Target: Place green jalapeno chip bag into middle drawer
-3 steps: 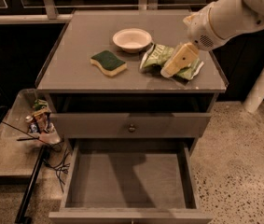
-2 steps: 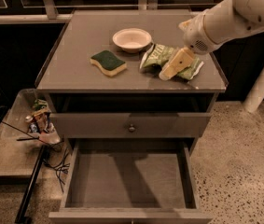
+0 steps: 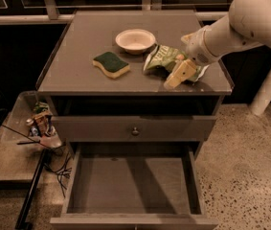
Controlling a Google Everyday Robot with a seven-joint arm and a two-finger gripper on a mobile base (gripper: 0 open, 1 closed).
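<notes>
The green jalapeno chip bag (image 3: 160, 59) lies crumpled on the grey cabinet top (image 3: 82, 47), right of centre and just right of the bowl. My gripper (image 3: 175, 78) comes in from the upper right on a white arm (image 3: 250, 23). It sits low over the near right part of the bag and covers that end of it. The middle drawer (image 3: 130, 186) is pulled out below the cabinet, with its flat grey floor bare.
A white bowl (image 3: 135, 40) and a green-and-yellow sponge (image 3: 111, 64) sit on the cabinet top left of the bag. A shut drawer front with a round knob (image 3: 135, 131) is above the open drawer. A low side table with clutter (image 3: 41, 123) stands at the left.
My arm has swung left and the gripper has come a little lower and nearer the front edge, over the bag. The bag, bowl and sponge have not moved.
</notes>
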